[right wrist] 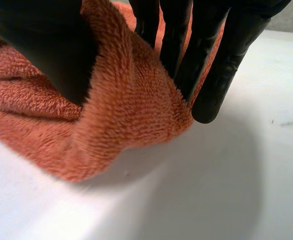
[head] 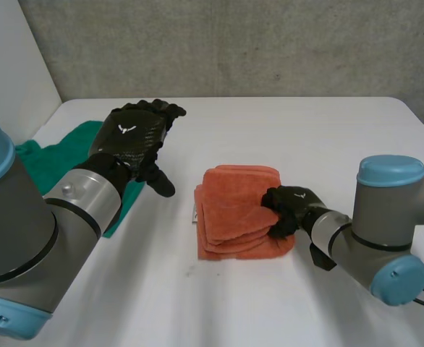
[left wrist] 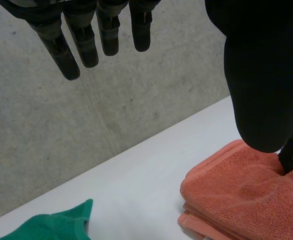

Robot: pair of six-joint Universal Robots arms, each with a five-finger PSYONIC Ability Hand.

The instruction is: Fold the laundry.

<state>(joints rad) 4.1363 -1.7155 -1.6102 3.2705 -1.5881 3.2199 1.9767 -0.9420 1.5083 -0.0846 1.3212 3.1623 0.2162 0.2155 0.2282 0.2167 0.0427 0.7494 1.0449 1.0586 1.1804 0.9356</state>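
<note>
A folded orange towel (head: 234,210) lies in a stack at the middle of the white table (head: 306,130). My right hand (head: 288,206) is at its right edge, near the front corner. In the right wrist view the thumb (right wrist: 51,45) and fingers (right wrist: 211,65) pinch a bunched ridge of the orange towel (right wrist: 126,115) between them. My left hand (head: 132,134) hovers open above the table, left of the towel, holding nothing. In the left wrist view its fingers (left wrist: 81,40) are straight and spread, with the orange towel (left wrist: 246,195) below the thumb.
A green cloth (head: 60,155) lies crumpled at the table's left side, partly under my left arm; a corner of the green cloth (left wrist: 51,225) shows beneath the left hand's fingers. A grey wall (head: 234,43) stands behind the table.
</note>
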